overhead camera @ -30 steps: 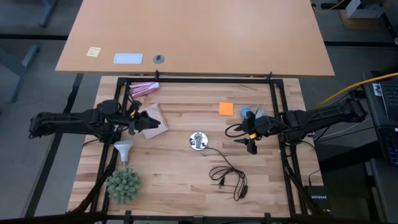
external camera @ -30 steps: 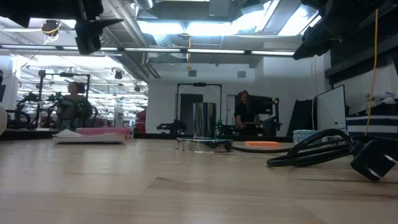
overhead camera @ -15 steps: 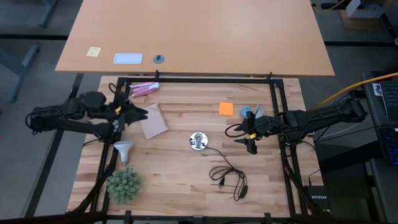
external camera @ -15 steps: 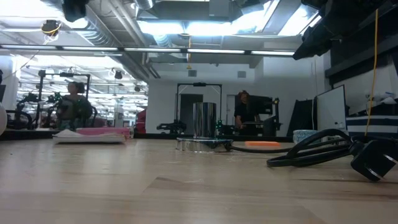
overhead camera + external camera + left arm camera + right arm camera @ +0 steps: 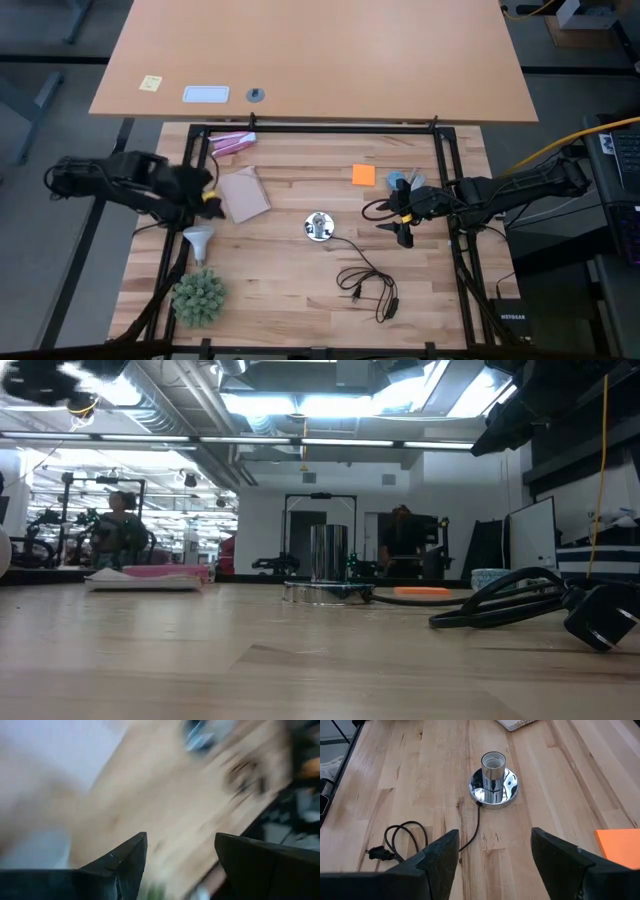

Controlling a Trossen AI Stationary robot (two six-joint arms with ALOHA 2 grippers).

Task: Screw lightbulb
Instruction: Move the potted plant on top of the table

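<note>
Your left gripper (image 5: 207, 192) hangs spread and empty at the table's left edge, just above the bulb (image 5: 199, 240), which lies on the wood beside the plant (image 5: 198, 296). Come down over the globe, not the metal screw end, and close gently. Your right gripper (image 5: 399, 222) waits released and empty, facing the socket (image 5: 493, 782); keep its cord (image 5: 472, 829) clear.

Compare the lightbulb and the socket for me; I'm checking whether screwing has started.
The lightbulb lies on its side near the table's left edge; the socket stands upright mid-table. The lightbulb is frosted white; the socket is shiny metal trailing a black cord. Both rest on the wooden table, untouched by either hand.
</note>
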